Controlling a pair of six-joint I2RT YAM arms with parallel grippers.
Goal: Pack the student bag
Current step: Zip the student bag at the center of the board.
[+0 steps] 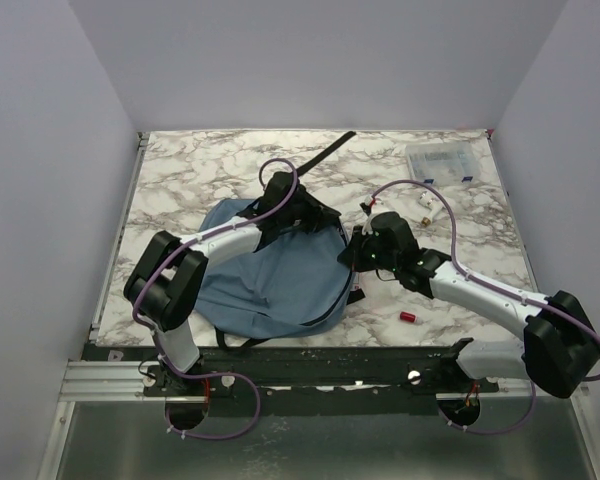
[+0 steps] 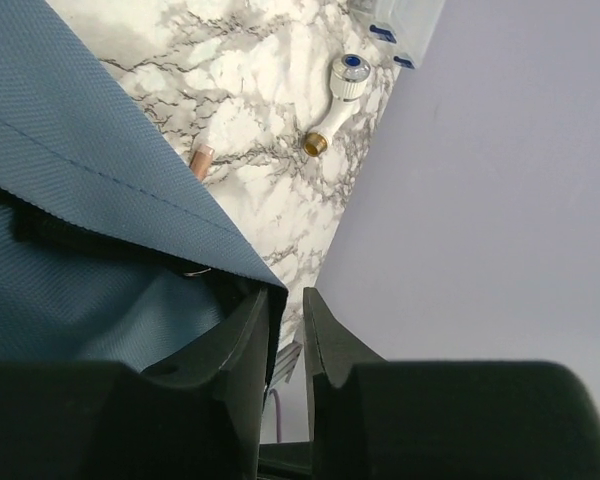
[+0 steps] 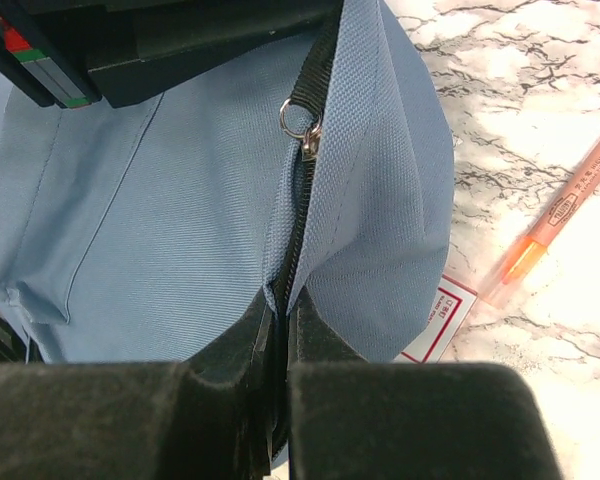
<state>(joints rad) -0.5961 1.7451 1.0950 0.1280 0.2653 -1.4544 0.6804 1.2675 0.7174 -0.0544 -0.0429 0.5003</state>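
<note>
Right gripper [image 3: 282, 308] clenched on the student bag [image 3: 170, 210] at its zipper; left gripper [image 2: 288, 305] is part open at the bag's fabric rim.

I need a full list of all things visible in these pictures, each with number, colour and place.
backpack: one, slate-blue with black straps, on the table, left of centre.
box: one, clear with blue clasps, far right corner.
plastic fitting: one, white with blue cap and brass end, near the box.
pen: one, orange, beside the backpack.
card: one, white with red border, partly hidden by the backpack.
small cylinder: one, red, near edge, right of the backpack.
table: one, white-grey marble pattern.
left gripper: one, black, part open at the backpack's edge.
right gripper: one, black, shut on the backpack's zipper seam.
</note>
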